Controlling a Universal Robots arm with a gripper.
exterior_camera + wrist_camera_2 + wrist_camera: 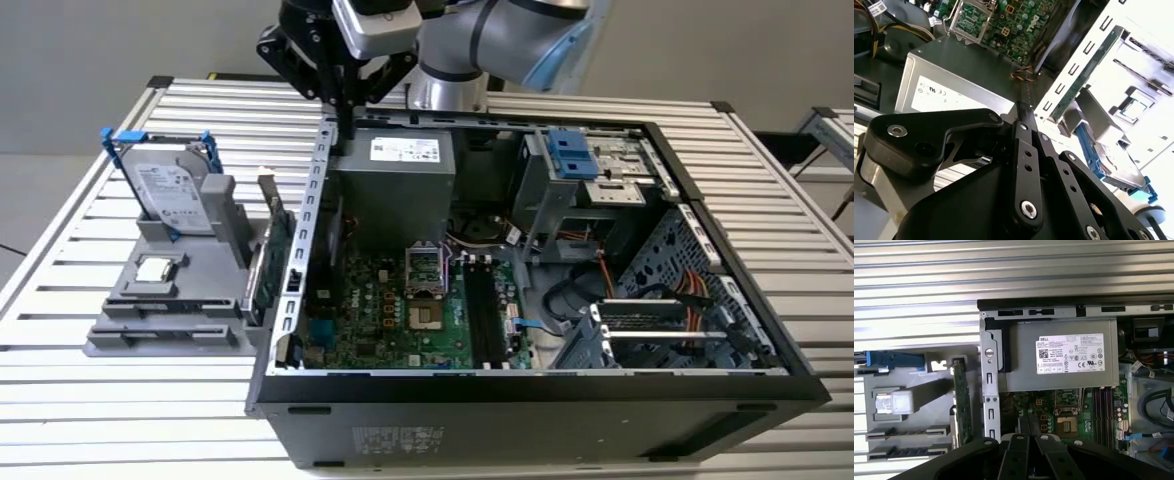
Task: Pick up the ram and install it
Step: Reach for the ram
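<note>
**Tool shut and empty above the case corner; ram in the fixture**

In the exterior view the tool (344, 126) hangs over the far corner of the open case (534, 420), beside the power supply (394, 175). Its fingers (1024, 131) are pressed together with nothing between them. The ram (258, 285) stands on edge in the grey fixture (160, 335) on the counter (120, 420), in the low slots at the fixture's near end on the exterior view's left, apart from the tool.
</note>
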